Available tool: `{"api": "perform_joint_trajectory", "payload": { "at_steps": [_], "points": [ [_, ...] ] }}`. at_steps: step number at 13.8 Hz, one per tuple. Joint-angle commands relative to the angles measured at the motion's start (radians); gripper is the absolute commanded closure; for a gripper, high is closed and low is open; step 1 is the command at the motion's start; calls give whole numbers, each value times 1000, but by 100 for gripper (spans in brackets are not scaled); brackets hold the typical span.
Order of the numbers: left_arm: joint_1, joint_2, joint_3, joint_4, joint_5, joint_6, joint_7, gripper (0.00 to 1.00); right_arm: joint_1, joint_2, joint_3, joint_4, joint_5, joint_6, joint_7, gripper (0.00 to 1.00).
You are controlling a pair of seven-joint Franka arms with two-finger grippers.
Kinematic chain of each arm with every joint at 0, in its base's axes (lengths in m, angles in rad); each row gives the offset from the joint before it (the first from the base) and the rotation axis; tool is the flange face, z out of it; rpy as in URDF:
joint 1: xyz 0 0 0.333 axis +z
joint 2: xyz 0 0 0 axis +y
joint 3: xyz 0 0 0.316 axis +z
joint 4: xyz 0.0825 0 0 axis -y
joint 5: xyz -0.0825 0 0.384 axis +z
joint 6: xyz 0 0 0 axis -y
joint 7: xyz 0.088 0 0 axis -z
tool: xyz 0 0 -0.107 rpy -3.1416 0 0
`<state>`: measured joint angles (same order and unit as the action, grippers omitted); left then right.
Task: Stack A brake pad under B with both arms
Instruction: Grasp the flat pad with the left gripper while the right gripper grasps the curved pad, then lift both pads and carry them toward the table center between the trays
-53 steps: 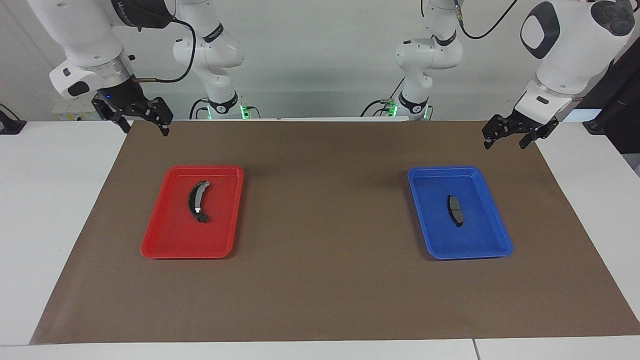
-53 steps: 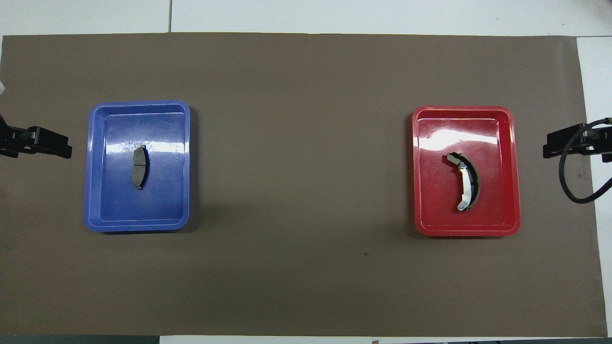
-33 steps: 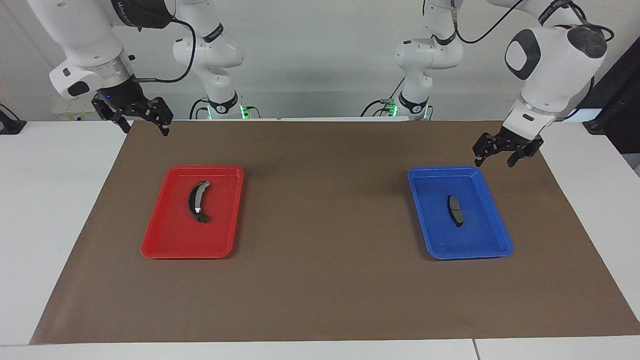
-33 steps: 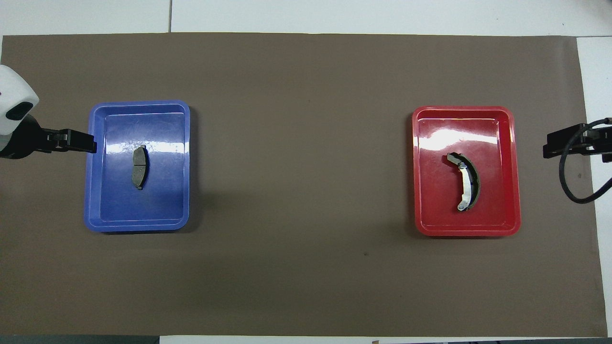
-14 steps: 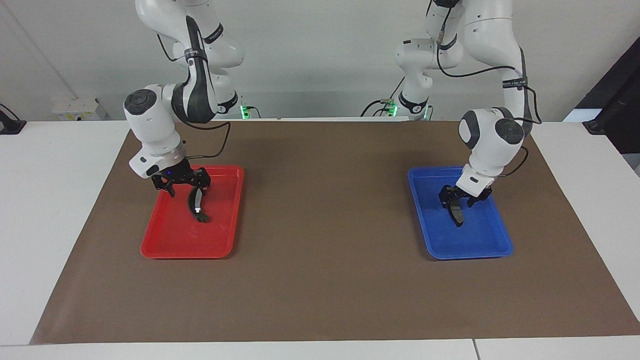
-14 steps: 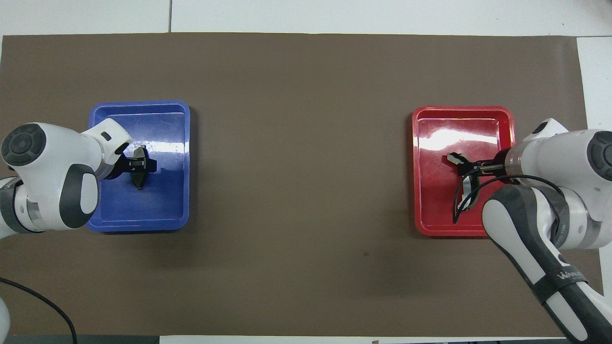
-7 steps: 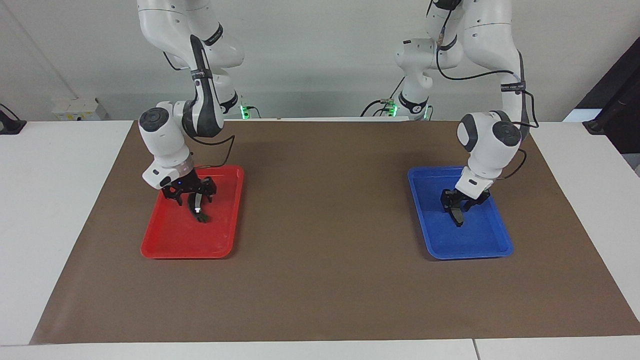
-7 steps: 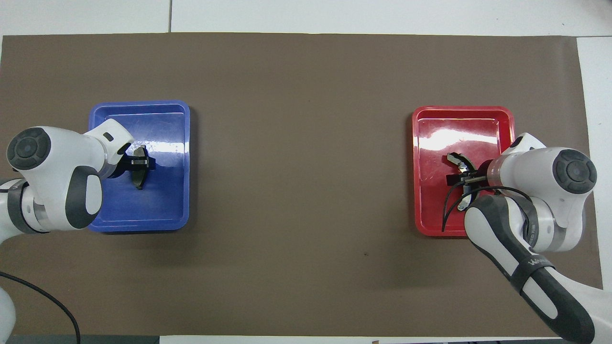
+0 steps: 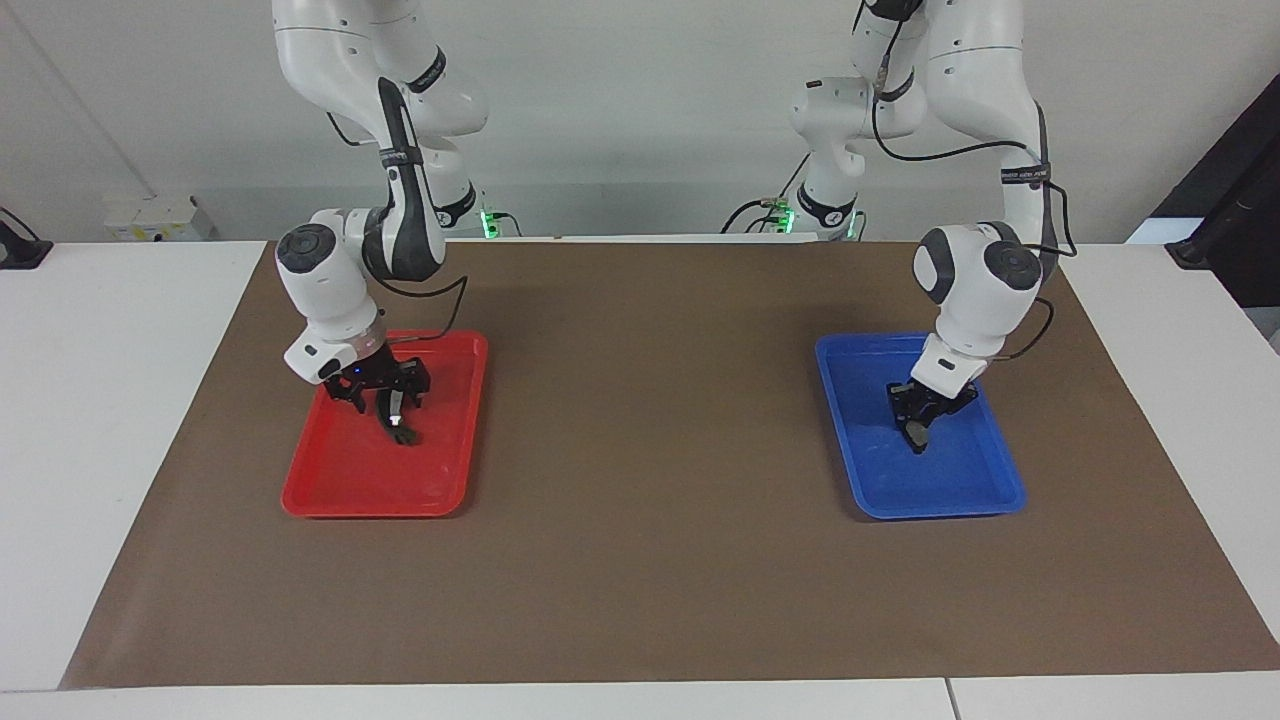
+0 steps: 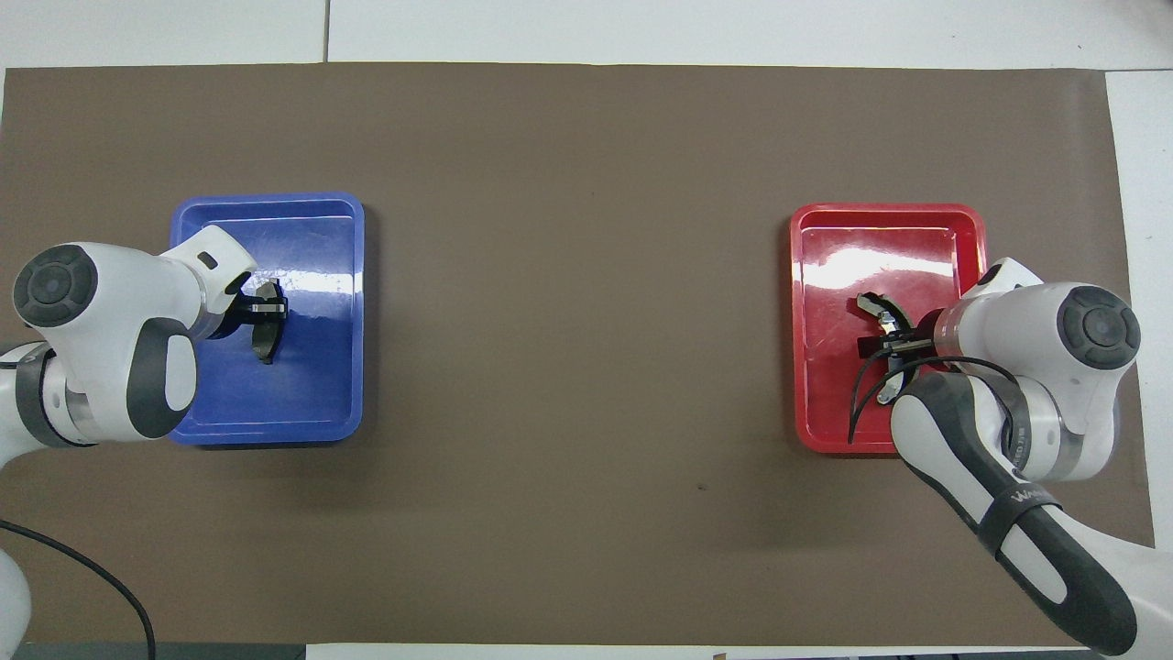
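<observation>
The A brake pad (image 9: pixel 916 437), a short flat dark-grey pad, lies in the blue tray (image 9: pixel 940 505) at the left arm's end of the table. My left gripper (image 9: pixel 918 420) is down in that tray with its fingers drawn in on the pad; in the overhead view the left gripper (image 10: pixel 266 312) covers part of the pad (image 10: pixel 267 346). B (image 9: pixel 402 432), the long crescent with a silver strip, lies in the red tray (image 9: pixel 360 498). My right gripper (image 9: pixel 385 405) is low over B's middle, fingers open astride it; in the overhead view the right gripper (image 10: pixel 884 346) hides B's middle (image 10: pixel 873 303).
The blue tray (image 10: pixel 266 429) and the red tray (image 10: pixel 880 225) stand far apart on a brown mat (image 9: pixel 640 420) that covers the white table. Between the trays there is only bare mat (image 10: pixel 577 321).
Both arms came down almost straight into their trays. In the last half second the left gripper's fingers narrowed onto the pad; the right gripper settled slightly lower over the crescent.
</observation>
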<state>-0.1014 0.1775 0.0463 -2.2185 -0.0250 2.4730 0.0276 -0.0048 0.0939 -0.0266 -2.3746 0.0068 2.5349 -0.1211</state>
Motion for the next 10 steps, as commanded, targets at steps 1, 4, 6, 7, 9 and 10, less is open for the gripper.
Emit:
{"api": "perform_joint_trajectory", "payload": {
  "at_steps": [1,4,6,7,9,10],
  "points": [
    [-14,-42,6,40,-10,-122,5,90,-9,-8,5,-8,21,-4,-37,7],
    [-43,-55,6,178,-10,-293,0,90,-9,-9,4,-8,21,-15,-64,19],
    [-84,-53,6,279,-12,-392,-8,90,-9,-11,5,-8,21,-16,-65,35],
    [-105,-53,6,311,-12,-419,-9,90,-6,-11,5,-8,21,-18,-66,47],
    [-164,-53,6,342,-12,-427,-52,90,-1,-11,5,-6,21,-27,-65,81],
    [-199,-52,6,350,-12,-425,-110,90,0,-10,5,-2,21,-27,-61,92]
  ]
}}
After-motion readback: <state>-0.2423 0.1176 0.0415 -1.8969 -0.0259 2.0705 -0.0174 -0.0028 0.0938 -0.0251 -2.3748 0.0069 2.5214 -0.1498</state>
